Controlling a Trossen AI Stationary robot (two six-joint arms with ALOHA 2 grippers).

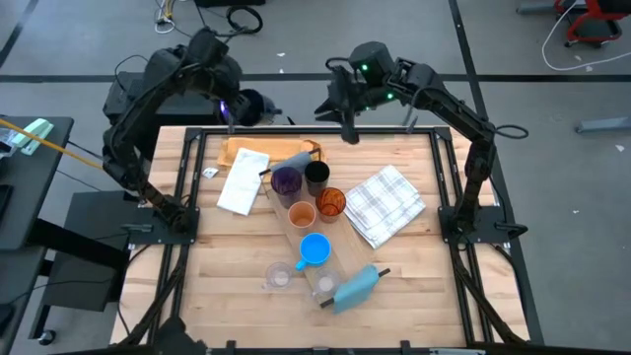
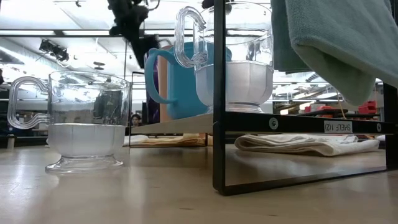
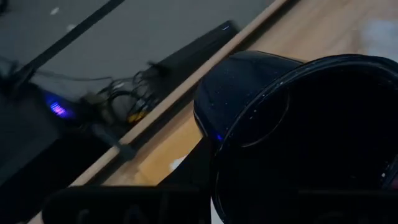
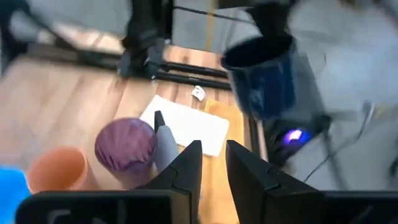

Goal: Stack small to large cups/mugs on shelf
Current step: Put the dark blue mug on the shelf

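My left gripper (image 1: 235,106) is shut on the dark navy mug (image 1: 254,106), held in the air past the table's far edge; the mug fills the left wrist view (image 3: 292,130). My right gripper (image 1: 346,130) hangs open by a narrow gap and empty above the far edge (image 4: 214,163). The pale plank shelf (image 1: 340,268) lies slantwise on the table. On or beside it stand the purple tumbler (image 1: 286,180), the black cup (image 1: 316,176), two orange cups (image 1: 302,214) (image 1: 331,202), the bright blue mug (image 1: 315,248) and clear glasses (image 1: 279,276). My left gripper holds the navy mug at its rim (image 4: 264,46), coming from above, as the right wrist view shows. The mug hangs below the gripper, about upright and clear of the table. The mug partly hides the fingers in the left wrist view, but the hold at its rim can be told.
A white checked cloth (image 1: 386,204) lies at the right. An orange-brown cloth (image 1: 258,151) and a white napkin (image 1: 243,179) lie at the far left. A blue-grey piece (image 1: 357,286) lies on the shelf's near end. Black frame rails (image 1: 193,177) edge the table.
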